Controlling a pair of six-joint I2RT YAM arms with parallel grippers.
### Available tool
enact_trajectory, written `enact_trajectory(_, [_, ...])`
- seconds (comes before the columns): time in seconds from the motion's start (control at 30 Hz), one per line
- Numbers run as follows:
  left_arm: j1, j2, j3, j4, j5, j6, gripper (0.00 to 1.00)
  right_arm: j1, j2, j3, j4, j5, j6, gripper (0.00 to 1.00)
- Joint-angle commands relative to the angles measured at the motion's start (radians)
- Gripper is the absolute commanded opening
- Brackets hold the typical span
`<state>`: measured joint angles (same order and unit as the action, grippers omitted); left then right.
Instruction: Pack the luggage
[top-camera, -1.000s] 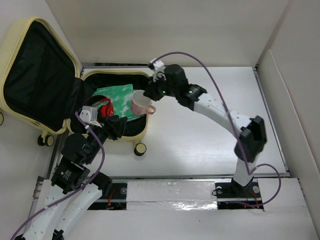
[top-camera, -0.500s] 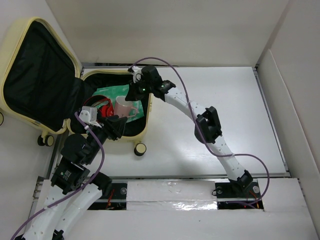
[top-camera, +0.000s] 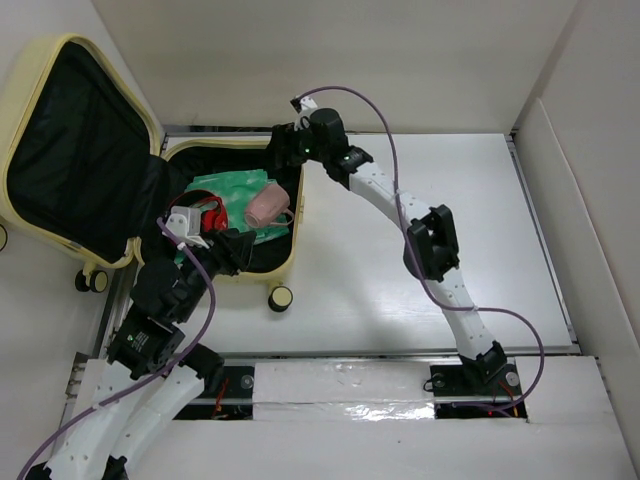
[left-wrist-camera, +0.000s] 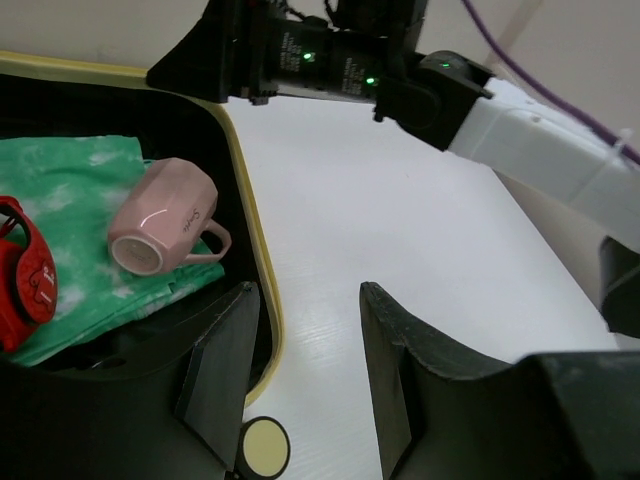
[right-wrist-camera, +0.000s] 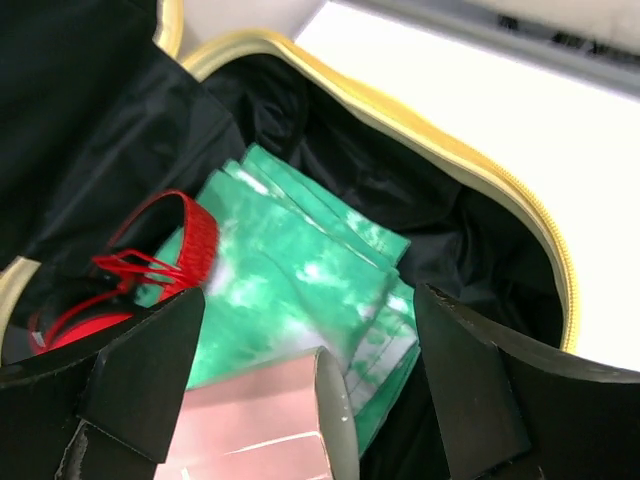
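Note:
The luggage (top-camera: 296, 235) lies open, pale-yellow with black lining, its lid thrown back to the left. Inside are a folded green cloth (top-camera: 232, 188), a red strapped thing (top-camera: 208, 215) and a pink mug (top-camera: 265, 207) lying on its side on the cloth. My right gripper (top-camera: 281, 160) hovers open over the far rim. In its wrist view the mug (right-wrist-camera: 260, 420) lies below, between the wide fingers (right-wrist-camera: 140, 370) and apart from them. My left gripper (left-wrist-camera: 305, 350) stands open and empty over the near rim (left-wrist-camera: 262, 300), with the mug (left-wrist-camera: 160, 215) just beyond it.
A caster wheel (top-camera: 281, 297) sticks out at the suitcase's near corner, also seen under my left fingers (left-wrist-camera: 265, 447). The right forearm (left-wrist-camera: 330, 65) spans the top of the left wrist view. White walls enclose the table (top-camera: 420, 260) at the back and right.
The right gripper opened and let go of the pink mug, which now lies on its side on the green cloth. That gripper drew back toward the far rim. The left arm barely moved.

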<state>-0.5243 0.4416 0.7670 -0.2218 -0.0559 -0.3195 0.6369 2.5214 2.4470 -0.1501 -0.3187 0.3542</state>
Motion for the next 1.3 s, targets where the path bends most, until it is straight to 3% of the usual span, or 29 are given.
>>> enact_trajectory(0.0, [-0.005,0.019,0.023,0.038,-0.050,-0.003,0.42,0.009,-0.206,-0.080,0.106,0.021,-0.038,0.91])
enact_trajectory(0.03, [-0.005,0.022,0.022,0.039,-0.059,-0.003,0.42,0.009,-0.246,-0.135,0.131,0.017,-0.052,0.84])
enact_trajectory(0.1, [-0.005,0.023,0.020,0.039,-0.093,-0.004,0.41,0.009,-0.396,-0.279,0.194,0.009,-0.084,0.59])
enact_trajectory(0.13, [-0.005,0.029,0.020,0.039,-0.105,-0.004,0.41,0.018,-0.456,-0.453,0.257,0.013,-0.093,0.23])
enact_trajectory(0.17, [-0.005,0.034,0.020,0.038,-0.120,-0.007,0.41,0.027,-0.517,-0.545,0.289,0.016,-0.101,0.08])
enact_trajectory(0.2, [-0.005,0.037,0.021,0.035,-0.137,-0.010,0.40,0.027,-0.646,-0.642,0.317,0.027,-0.118,0.00])
enact_trajectory(0.23, [-0.005,0.051,0.023,0.027,-0.174,-0.018,0.39,0.041,-0.711,-0.834,0.352,0.036,-0.126,0.00])
enact_trajectory(0.3, [0.013,0.068,0.025,0.016,-0.206,-0.044,0.31,0.065,-0.830,-1.016,0.418,0.076,-0.138,0.00])
enact_trajectory(0.33, [0.024,0.086,0.028,0.003,-0.238,-0.058,0.25,0.066,-0.940,-1.186,0.446,0.085,-0.138,0.00])
enact_trajectory(0.37, [0.038,0.097,0.031,-0.002,-0.249,-0.082,0.17,0.078,-0.993,-1.267,0.463,0.098,-0.135,0.00])
enact_trajectory(0.47, [0.061,0.141,0.061,-0.019,-0.321,-0.114,0.05,0.101,-1.174,-1.529,0.497,0.145,-0.109,0.00])
enact_trajectory(0.63, [0.098,0.227,0.133,-0.091,-0.520,-0.157,0.00,0.112,-1.395,-1.675,0.362,0.210,-0.162,0.00])
enact_trajectory(0.73, [0.142,0.279,0.202,-0.201,-0.649,-0.213,0.18,0.112,-1.481,-1.715,0.317,0.227,-0.222,0.03])
enact_trajectory(0.77, [0.186,0.292,0.239,-0.233,-0.679,-0.239,0.32,0.103,-1.489,-1.717,0.299,0.210,-0.244,0.03])
enact_trajectory(0.87, [0.307,0.336,0.284,-0.309,-0.733,-0.227,0.58,0.070,-1.504,-1.703,0.213,0.178,-0.302,0.03])
enact_trajectory(0.97, [0.407,0.376,0.301,-0.301,-0.726,-0.198,0.70,0.038,-1.555,-1.758,0.230,0.143,-0.294,0.04])
enact_trajectory(1.1, [0.623,0.468,0.318,-0.330,-0.642,-0.222,0.70,0.011,-1.625,-1.823,0.287,0.157,-0.276,0.13])
enact_trajectory(1.27, [0.753,0.557,0.417,-0.378,-0.710,-0.234,0.64,0.001,-1.624,-1.804,0.223,0.148,-0.288,0.17])
